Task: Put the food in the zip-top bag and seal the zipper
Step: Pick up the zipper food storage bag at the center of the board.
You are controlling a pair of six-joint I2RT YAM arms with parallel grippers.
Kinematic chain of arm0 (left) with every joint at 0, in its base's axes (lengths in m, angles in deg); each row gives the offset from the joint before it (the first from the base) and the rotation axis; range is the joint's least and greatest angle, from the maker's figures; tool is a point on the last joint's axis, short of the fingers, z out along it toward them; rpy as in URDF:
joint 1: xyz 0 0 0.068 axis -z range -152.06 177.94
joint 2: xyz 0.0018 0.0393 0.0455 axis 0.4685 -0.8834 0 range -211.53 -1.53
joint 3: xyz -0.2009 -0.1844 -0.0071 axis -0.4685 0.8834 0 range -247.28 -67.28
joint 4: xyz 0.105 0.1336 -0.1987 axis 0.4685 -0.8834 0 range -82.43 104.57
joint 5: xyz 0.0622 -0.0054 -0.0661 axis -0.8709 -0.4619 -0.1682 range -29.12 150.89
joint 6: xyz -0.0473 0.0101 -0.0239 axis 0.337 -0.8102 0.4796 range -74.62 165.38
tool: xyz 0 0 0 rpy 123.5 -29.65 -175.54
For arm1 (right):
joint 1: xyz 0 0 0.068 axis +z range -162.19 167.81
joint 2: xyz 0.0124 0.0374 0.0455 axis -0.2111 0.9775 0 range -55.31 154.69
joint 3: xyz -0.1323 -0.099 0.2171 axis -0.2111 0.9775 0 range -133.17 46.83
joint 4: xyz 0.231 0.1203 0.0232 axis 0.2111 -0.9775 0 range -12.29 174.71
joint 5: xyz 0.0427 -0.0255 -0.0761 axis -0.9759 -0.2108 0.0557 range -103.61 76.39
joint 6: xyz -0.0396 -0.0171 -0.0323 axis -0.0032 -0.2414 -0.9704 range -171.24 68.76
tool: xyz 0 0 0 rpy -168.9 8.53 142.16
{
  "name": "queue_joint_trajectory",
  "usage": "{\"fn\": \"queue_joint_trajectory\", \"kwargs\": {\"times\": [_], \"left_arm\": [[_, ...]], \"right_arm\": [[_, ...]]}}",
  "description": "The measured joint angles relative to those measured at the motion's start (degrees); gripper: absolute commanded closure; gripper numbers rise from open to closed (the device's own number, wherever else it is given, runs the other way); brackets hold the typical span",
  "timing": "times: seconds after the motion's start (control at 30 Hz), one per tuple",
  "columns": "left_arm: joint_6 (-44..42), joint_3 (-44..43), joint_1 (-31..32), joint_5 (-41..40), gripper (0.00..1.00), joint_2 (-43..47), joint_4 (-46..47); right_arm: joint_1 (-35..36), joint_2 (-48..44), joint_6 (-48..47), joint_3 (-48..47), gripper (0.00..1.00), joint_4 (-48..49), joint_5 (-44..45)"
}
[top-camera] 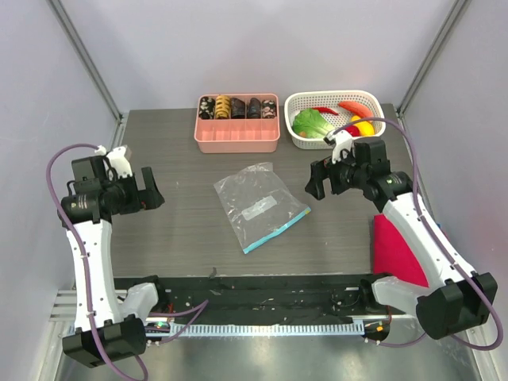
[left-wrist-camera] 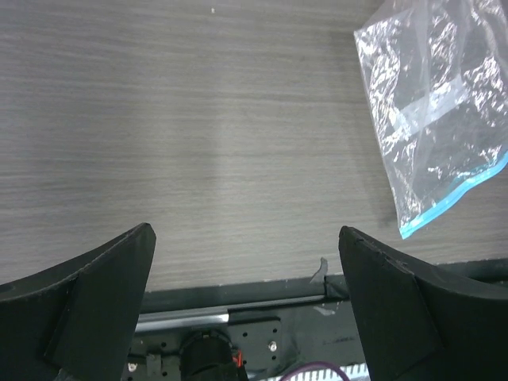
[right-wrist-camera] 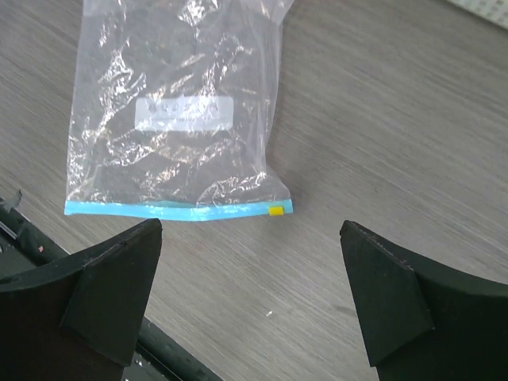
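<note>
Pink tray (top-camera: 237,141) beside white basket (top-camera: 305,144)

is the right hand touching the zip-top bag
Apart. The top view shows bare table between the right hand and the zip-top bag.

One clear crinkly plastic zip-top bag (top-camera: 258,202), one light-blue zipper strip (top-camera: 278,231). One pink plastic compartment tray (top-camera: 238,133), about five dark roll-shaped pieces (top-camera: 238,107) in it. One white lattice basket (top-camera: 333,94): one green leafy lettuce (top-camera: 311,123), one red chili (top-camera: 325,110), one orange piece (top-camera: 355,108), one yellow piece (top-camera: 364,127). One red cloth (top-camera: 394,246).
</note>
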State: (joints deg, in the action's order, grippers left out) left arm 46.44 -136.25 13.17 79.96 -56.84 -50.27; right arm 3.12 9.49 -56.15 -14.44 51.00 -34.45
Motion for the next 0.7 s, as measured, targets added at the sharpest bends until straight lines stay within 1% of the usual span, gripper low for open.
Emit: {"fn": "queue_joint_trajectory", "kwargs": {"times": [0.23, 0.37, 0.5, 0.7], "left_arm": [[1.0, -0.5, 0.0, -1.2, 0.0, 1.4, 4.7], [-0.6, -1.2, 0.0, -0.9, 0.0, 2.1, 6.1], [-2.3, -1.0, 0.0, 2.6, 0.0, 3.7, 7.1], [-4.5, 0.4, 0.0, 10.8, 0.0, 8.3, 9.5]], "right_arm": [[0.0, 3.2, 0.9, 2.0, 0.02, -1.1, -0.2], [0.0, 4.8, 3.0, 5.0, 0.02, 0.1, -0.4], [0.0, 8.2, 6.0, 6.9, 0.02, 0.9, -1.6], [-2.9, 15.6, 8.8, 7.1, 0.02, 3.2, -10.0]]}}
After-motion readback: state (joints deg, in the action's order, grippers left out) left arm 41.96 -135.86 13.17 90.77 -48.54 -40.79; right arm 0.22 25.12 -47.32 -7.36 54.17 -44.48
